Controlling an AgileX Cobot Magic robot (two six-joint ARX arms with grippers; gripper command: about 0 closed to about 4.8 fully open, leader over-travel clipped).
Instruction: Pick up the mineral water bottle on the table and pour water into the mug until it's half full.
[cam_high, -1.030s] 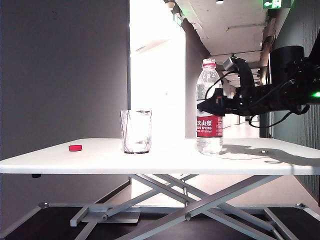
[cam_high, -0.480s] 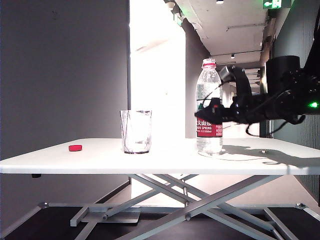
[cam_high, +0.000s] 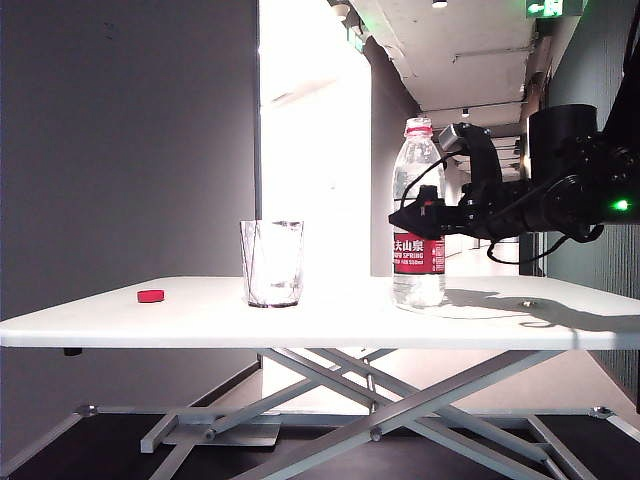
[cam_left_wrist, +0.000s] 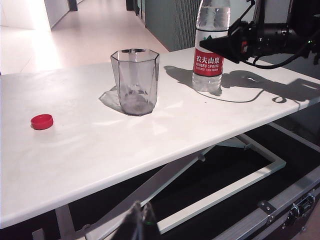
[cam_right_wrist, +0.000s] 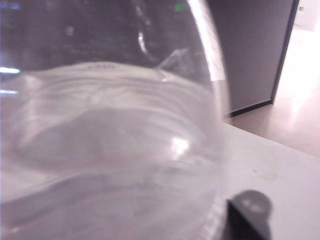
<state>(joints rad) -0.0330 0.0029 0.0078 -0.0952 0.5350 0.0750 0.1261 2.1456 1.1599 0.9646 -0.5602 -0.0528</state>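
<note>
The bottle (cam_high: 418, 215) stands on the counter (cam_high: 200, 320), right of the mug (cam_high: 272, 262); a red cap (cam_high: 151, 295) lies far left. The right hand (cam_high: 405, 218), spread, flanks the bottle. The left hand (cam_left_wrist: 141, 225) looks pressed together, above the counter's height.

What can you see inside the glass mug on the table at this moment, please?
The mug looks empty: through its clear wall only its thick base shows, no water level. The red cap lies apart on the table. The mug's far rim is blurred by backlight.

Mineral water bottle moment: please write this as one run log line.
phase: grasp approach | right tool: around mineral water bottle, closing not confirmed | bottle: upright on table | mug: empty | left tool: parked above table height
</note>
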